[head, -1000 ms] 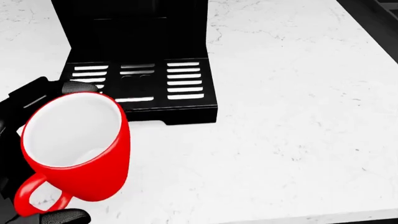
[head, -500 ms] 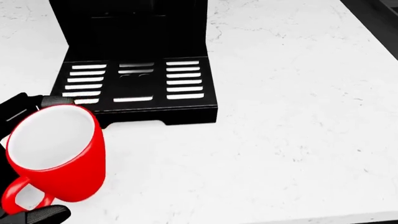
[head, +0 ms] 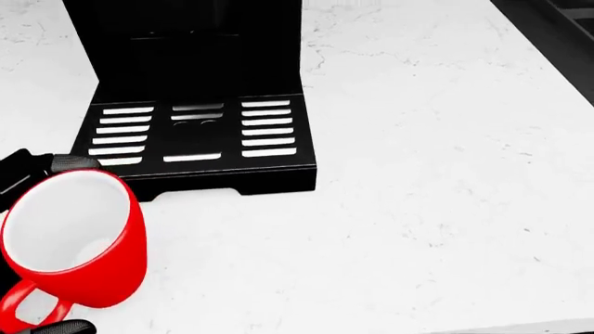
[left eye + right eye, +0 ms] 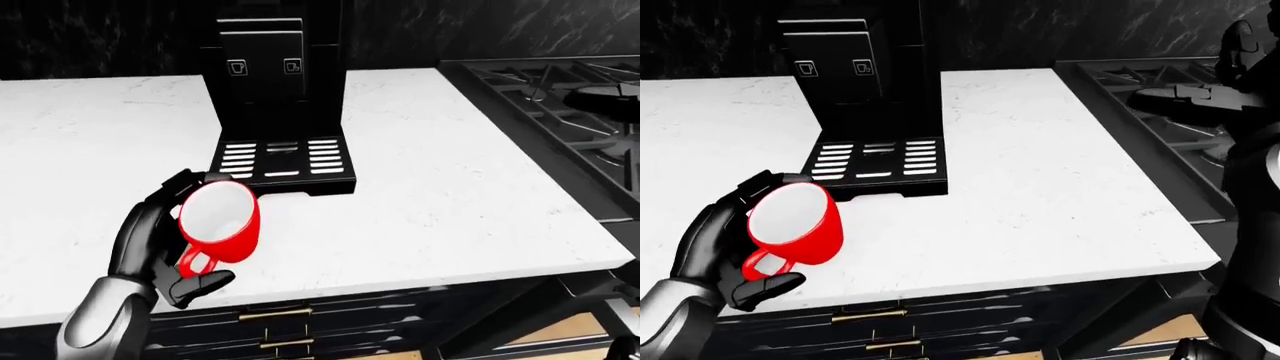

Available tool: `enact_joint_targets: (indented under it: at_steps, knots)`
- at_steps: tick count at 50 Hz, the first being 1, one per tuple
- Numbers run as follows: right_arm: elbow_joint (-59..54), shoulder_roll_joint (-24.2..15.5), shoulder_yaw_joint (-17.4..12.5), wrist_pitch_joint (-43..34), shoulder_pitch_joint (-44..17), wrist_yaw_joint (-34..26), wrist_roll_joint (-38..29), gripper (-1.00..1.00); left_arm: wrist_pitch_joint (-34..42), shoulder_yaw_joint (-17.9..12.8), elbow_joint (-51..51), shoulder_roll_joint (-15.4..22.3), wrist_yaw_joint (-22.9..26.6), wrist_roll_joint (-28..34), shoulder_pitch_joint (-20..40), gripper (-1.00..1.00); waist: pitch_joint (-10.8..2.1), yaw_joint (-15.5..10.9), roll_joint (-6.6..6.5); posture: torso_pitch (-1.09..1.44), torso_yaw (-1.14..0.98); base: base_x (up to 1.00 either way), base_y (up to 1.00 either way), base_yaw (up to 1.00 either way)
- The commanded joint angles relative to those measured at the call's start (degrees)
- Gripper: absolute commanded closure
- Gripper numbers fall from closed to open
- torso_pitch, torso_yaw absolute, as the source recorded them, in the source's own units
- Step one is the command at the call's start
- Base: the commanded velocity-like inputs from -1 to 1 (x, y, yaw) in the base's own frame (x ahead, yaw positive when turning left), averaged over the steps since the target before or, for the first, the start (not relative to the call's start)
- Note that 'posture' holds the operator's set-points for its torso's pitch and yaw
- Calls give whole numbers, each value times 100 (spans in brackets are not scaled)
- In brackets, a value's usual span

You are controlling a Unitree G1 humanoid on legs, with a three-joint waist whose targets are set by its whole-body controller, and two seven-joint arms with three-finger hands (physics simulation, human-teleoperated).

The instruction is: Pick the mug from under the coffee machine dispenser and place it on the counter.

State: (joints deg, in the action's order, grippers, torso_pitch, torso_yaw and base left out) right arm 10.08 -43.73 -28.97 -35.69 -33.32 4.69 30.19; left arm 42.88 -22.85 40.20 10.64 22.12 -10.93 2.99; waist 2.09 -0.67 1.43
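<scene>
The red mug [image 4: 222, 226] with a white inside is held in my left hand [image 4: 198, 232], tilted, its handle toward the bottom of the view. The fingers wrap its far side and the thumb [image 4: 205, 283] sits under the handle. It hangs over the white counter [image 4: 430, 187], below and left of the black coffee machine [image 4: 280, 75], clear of the empty drip tray [image 4: 283, 157]. In the head view the mug [image 3: 79, 247] fills the lower left corner. My right arm [image 4: 1250, 187] rises at the right edge of the right-eye view; its hand [image 4: 1238, 45] is dark and unclear.
A black gas stove [image 4: 560, 97] adjoins the counter on the right. Dark drawers with brass handles [image 4: 275, 313] run below the counter's near edge. A dark wall stands behind the machine.
In the head view the mug and left hand have moved left and down, away from the drip tray. The picture has shifted slightly as well.
</scene>
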Motion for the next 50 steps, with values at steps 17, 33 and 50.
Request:
enact_joint_targets:
  at_steps: [17, 33, 50]
  knots:
    - [170, -129, -86, 160, -138, -2, 1, -100, 173, -69, 53, 53, 232, 196, -35, -45, -49, -16, 43, 0, 0, 0, 0, 0]
    - [186, -127, -89, 149, -134, -16, -3, -100, 355, -184, 136, 127, 260, 146, 52, -95, -60, 0, 32, 0, 0, 0, 0, 0]
    - [258, -124, -95, 78, -131, 14, 28, -100, 605, -462, 240, 339, 261, -28, 253, -100, -18, 14, 42, 0, 0, 0, 0, 0]
